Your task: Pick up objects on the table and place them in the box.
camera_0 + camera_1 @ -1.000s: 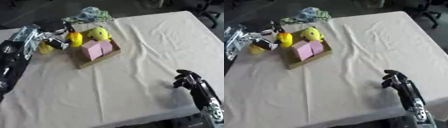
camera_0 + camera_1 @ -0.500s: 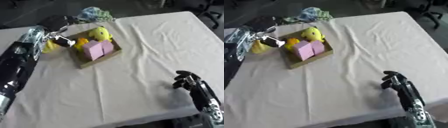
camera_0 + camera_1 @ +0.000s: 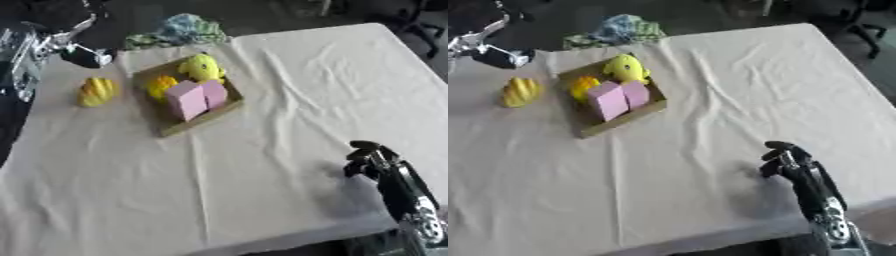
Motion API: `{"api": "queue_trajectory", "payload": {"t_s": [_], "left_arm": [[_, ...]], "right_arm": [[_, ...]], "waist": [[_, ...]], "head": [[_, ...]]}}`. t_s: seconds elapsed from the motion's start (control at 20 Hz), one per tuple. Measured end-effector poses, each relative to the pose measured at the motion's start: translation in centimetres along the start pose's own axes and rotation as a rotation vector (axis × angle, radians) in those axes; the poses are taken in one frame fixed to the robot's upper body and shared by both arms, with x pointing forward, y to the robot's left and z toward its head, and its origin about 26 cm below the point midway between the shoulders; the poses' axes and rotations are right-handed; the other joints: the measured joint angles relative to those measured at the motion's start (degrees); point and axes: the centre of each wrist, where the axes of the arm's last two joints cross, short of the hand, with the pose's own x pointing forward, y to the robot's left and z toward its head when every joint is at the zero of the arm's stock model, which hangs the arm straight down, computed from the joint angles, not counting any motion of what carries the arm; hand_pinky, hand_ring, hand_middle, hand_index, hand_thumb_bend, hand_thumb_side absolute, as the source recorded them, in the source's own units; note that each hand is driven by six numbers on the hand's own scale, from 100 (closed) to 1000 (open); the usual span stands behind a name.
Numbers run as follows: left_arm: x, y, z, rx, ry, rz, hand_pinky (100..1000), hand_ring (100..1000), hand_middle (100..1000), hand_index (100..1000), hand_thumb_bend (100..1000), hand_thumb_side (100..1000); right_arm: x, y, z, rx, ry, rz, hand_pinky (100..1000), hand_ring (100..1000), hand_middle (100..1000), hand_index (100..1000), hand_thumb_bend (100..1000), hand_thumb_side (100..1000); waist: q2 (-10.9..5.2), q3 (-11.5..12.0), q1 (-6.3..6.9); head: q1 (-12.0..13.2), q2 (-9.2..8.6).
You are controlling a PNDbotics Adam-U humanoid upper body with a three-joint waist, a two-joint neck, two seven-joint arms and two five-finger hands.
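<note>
**Four things in the box, one beside it**

The cardboard box (image 3: 171, 127) sits on the left half of the table (image 3: 289, 90), askew. Inside it are two pink blocks (image 3: 196, 98) side by side, one yellow duck-shaped toy (image 3: 202, 67) at the far end, and one orange-yellow thing (image 3: 161, 86) against the left wall. One yellow toy (image 3: 95, 91) lies on the cloth left of the box, apart from it. The left hand (image 3: 72, 43) hangs above the table's far left corner, holding nothing; whether its fingers are spread or closed is unclear. The right hand (image 3: 368, 158) rests near the lower right, fingers curled, empty. One crumpled green-blue cloth (image 3: 178, 30) lies at the far edge.
</note>
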Motion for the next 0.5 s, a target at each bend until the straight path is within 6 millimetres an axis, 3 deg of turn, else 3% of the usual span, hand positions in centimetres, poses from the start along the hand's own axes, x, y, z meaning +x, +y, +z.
{"api": "queue_trajectory", "payload": {"t_s": [0.35, 0.5], "left_arm": [[-0.5, -4.4, -0.3, -0.176, 0.094, -0.014, 799, 740, 782, 872, 304, 421], [-0.5, -5.7, -0.2, -0.207, 0.115, -0.014, 785, 720, 766, 858, 294, 376]], "right_arm": [[0.0, 0.0, 0.0, 0.0, 0.0, 0.0, 518, 523, 541, 743, 100, 759], [0.0, 0.0, 0.0, 0.0, 0.001, 0.0, 518, 523, 541, 743, 100, 758]], "waist": [[0.0, -0.11, 0.0], [0.0, -0.12, -0.01]], "head": [[-0.05, 0.0], [-0.14, 0.0]]}}
